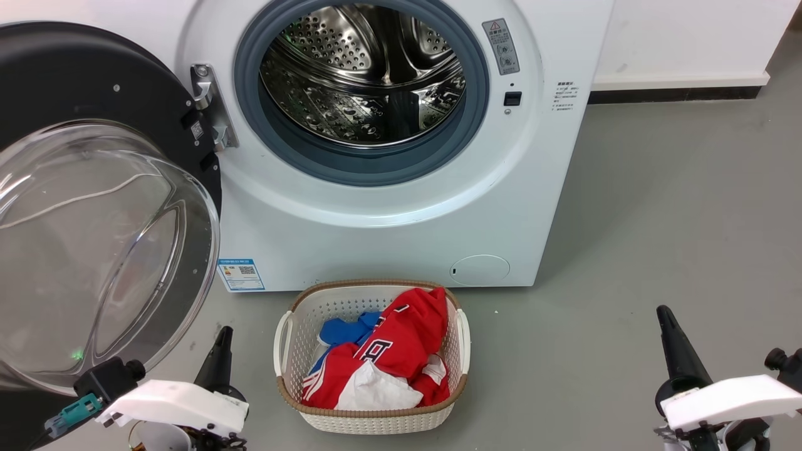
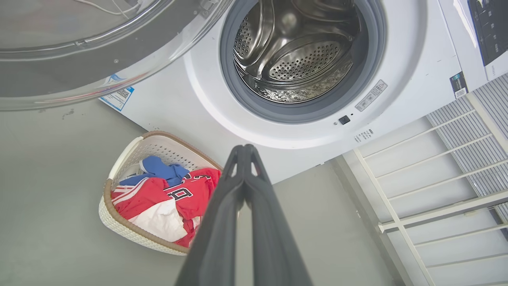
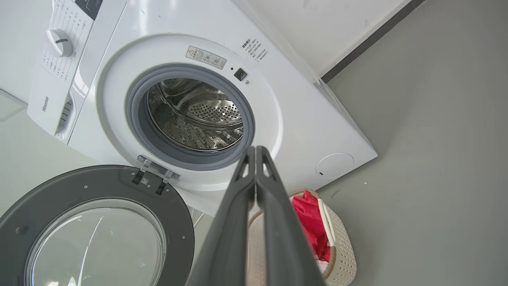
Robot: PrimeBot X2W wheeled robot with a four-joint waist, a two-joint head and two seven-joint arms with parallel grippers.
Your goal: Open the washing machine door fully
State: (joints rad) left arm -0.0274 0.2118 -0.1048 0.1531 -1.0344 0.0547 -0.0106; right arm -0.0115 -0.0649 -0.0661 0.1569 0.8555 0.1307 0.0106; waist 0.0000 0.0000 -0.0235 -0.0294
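Note:
The washing machine door (image 1: 94, 207) is swung wide open to the left of the white machine (image 1: 388, 213), its black rim and bulging clear glass bowl facing me. Its metal hinge (image 1: 210, 113) sits at the left of the grey-rimmed steel drum hole (image 1: 363, 81). The door (image 3: 95, 226) also fills the lower left of the right wrist view, and its glass (image 2: 79, 51) spans the upper left of the left wrist view. My left gripper (image 1: 222, 335) is shut and low, just below the door's lower edge, touching nothing. My right gripper (image 1: 664, 316) is shut, holding nothing, far right over the floor.
A white woven basket (image 1: 301, 351) with red, blue and white clothes stands on the grey floor right before the machine, between my two grippers. A small round white flap (image 1: 479, 270) sits low on the machine front. A white wall with dark skirting (image 1: 677, 94) runs at the right.

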